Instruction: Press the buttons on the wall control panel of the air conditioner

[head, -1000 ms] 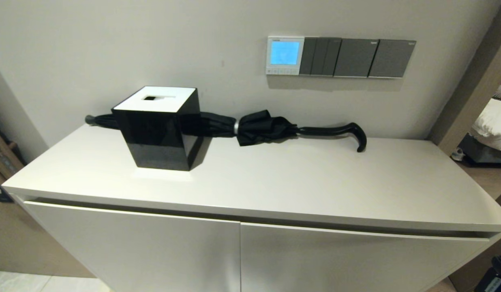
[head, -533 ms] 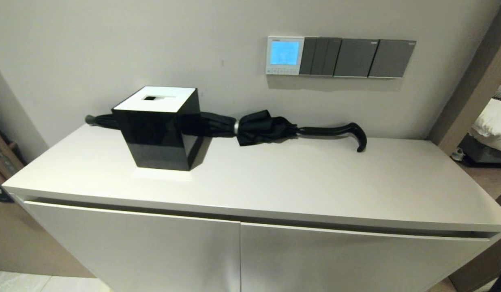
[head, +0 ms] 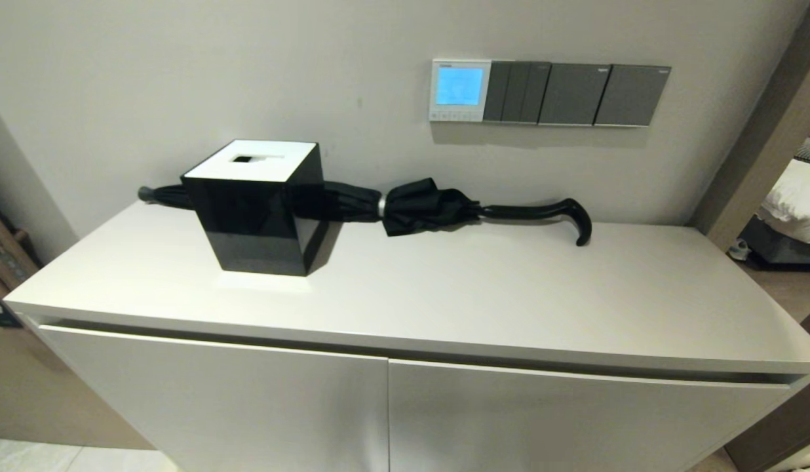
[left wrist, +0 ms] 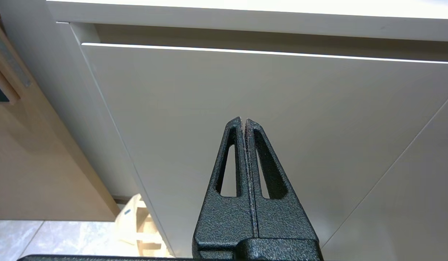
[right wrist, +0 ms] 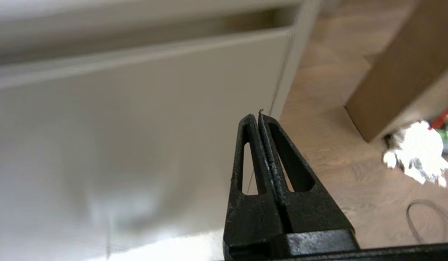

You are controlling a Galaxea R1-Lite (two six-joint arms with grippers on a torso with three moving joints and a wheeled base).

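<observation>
Since a moment ago, my right pincer (right wrist: 260, 115) stayed low beside the cabinet (head: 444, 295), pinched shut, holding nothing; my left pincer (left wrist: 244, 121) too. One control panel (head: 460, 90), its buttons (head: 456, 115) along the bottom, hung above the cabinet, beside three dark switch plates (head: 575, 94).

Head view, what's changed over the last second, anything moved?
A dark part at the picture's bottom right corner, probably the right arm, has moved out of the head view. Both grippers, left and right, are low in front of the cabinet, fingers shut. The control panel, its screen lit blue, the umbrella and the black box stayed put.
</observation>
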